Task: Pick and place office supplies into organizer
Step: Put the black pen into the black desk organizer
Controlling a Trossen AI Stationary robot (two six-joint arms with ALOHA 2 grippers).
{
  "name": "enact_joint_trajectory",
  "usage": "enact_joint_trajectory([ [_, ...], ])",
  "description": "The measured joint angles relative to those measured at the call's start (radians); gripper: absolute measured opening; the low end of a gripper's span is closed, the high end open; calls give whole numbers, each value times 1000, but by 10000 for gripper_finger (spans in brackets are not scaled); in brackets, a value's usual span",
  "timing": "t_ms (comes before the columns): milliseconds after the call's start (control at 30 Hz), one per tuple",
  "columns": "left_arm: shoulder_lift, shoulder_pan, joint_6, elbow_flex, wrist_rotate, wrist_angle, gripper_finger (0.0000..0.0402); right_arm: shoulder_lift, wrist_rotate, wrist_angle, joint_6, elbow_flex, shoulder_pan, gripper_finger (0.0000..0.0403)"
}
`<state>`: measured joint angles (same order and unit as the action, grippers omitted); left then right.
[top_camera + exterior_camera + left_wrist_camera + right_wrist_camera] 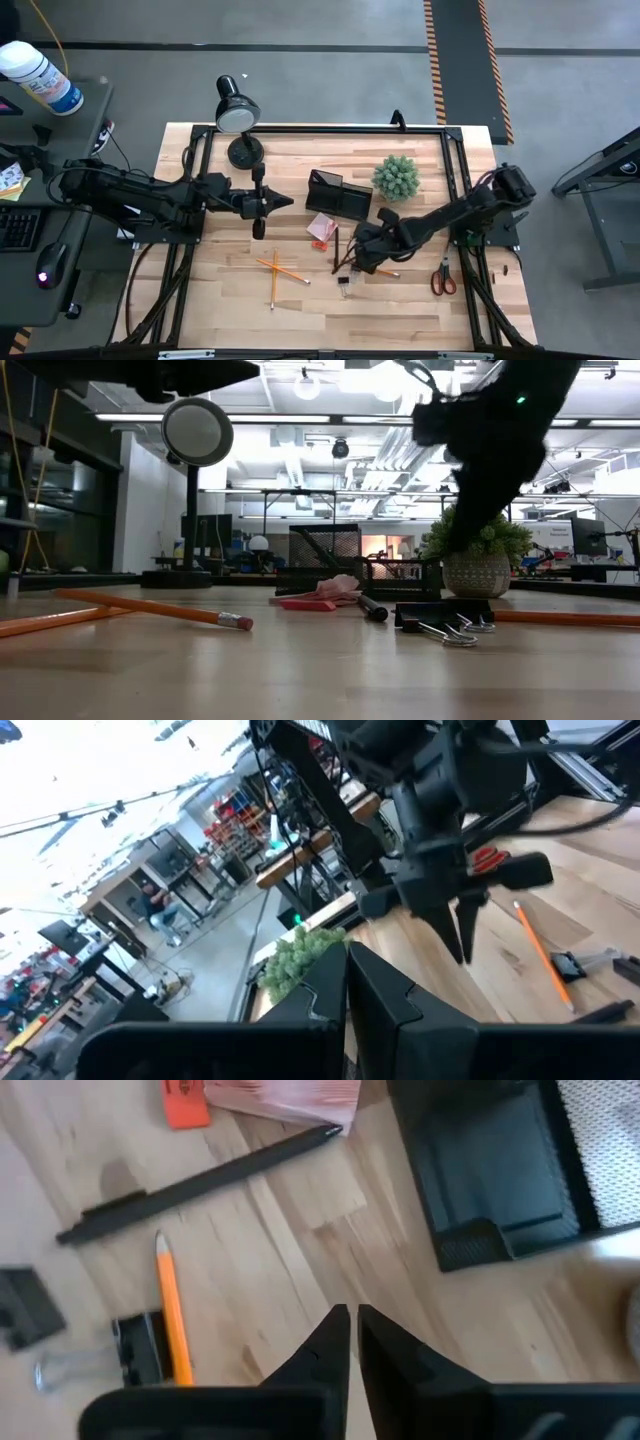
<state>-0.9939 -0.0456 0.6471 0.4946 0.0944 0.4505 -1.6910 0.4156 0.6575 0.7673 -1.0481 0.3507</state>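
Note:
My right gripper (360,258) hangs shut over the table's middle and holds nothing. In the right wrist view (350,1318) it points down at bare wood between a black pen (200,1180), an orange pencil (172,1315) and the black organizer (500,1170). A black binder clip lies beside the pencil. The pink sticky-note pad (321,228) lies in front of the organizer (338,195). Two crossed pencils (280,268) lie left of centre. Red-handled scissors (443,278) lie by the right edge. My left gripper (284,203) waits shut in the air, left of the organizer.
A black desk lamp (238,115) stands at the far left of the table. A green spiky plant ball (396,177) sits right of the organizer. A small orange piece (185,1105) lies by the pad. Bare wood (300,320) runs along the near edge.

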Motion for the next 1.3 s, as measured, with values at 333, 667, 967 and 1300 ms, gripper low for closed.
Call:
enact_joint_trajectory([
  [333, 0, 0, 19, 0, 3, 23, 3, -9, -80, -158, 46, 0, -86, 97],
  [667, 0, 0, 19, 0, 3, 21, 3, -13, -263, -313, 232, 0, -116, 165],
  [967, 0, 0, 19, 0, 4, 20, 3, -13, -232, -500, 88, 0, -116, 188],
  [1300, 0, 0, 29, 0, 4, 20, 3, -13, -247, -406, 179, 0, -133, 189],
])
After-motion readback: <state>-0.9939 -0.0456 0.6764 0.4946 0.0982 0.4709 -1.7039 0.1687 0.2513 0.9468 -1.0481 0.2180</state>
